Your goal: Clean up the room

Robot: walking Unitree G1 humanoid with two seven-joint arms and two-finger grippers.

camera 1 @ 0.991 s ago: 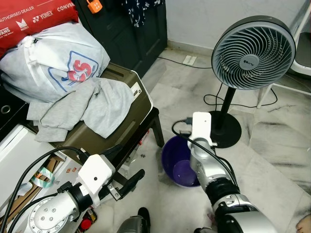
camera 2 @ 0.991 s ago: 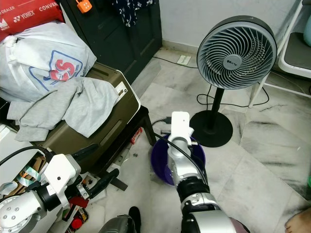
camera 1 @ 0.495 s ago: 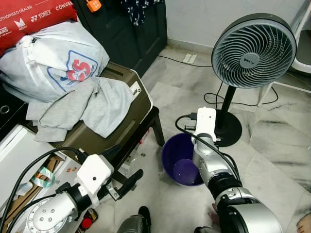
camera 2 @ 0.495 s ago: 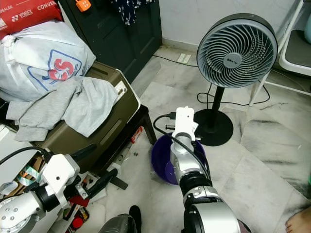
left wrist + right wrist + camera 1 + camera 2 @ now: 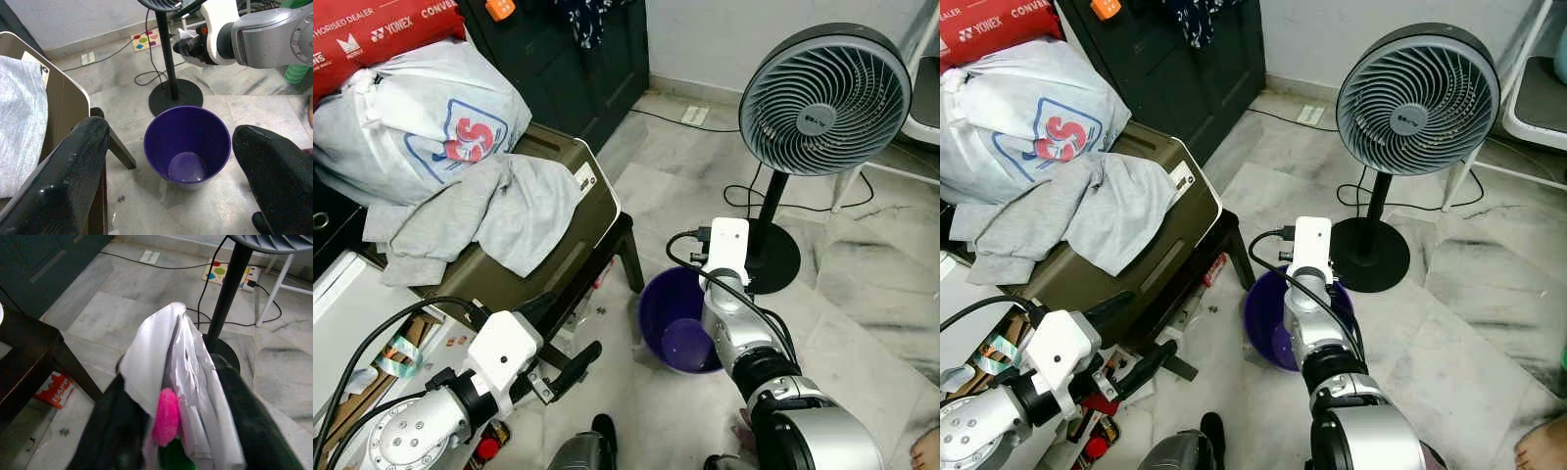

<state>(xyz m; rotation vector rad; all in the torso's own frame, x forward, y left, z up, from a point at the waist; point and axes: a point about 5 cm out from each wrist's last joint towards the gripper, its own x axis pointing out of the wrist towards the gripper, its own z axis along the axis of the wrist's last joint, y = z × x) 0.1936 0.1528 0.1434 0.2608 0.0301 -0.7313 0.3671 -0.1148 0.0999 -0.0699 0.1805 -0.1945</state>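
Observation:
A purple bin (image 5: pixel 656 299) stands on the marble floor beside the bench leg. My right arm (image 5: pixel 726 250) reaches out over the bin's far rim. In the right wrist view my right gripper (image 5: pixel 173 377) is shut on a crumpled white wrapper (image 5: pixel 166 347) with a pink bit and a green bit inside it. My left gripper (image 5: pixel 563 333) hangs low at the near left, open and holding nothing. In the left wrist view, the bin (image 5: pixel 187 142) shows between its wide-apart fingers (image 5: pixel 73 166) and looks empty inside.
A standing fan (image 5: pixel 822 93) rises just behind the bin, with its round base (image 5: pixel 773 259) and cables on the floor. An olive suitcase (image 5: pixel 582 220) lies on a dark bench under a grey garment (image 5: pixel 499 211) and a white bag (image 5: pixel 421 117). A red packet (image 5: pixel 57 387) lies on the floor.
The head camera has shifted slightly. My right arm has stayed over the bin with the wrapper held, and my left gripper has barely moved.

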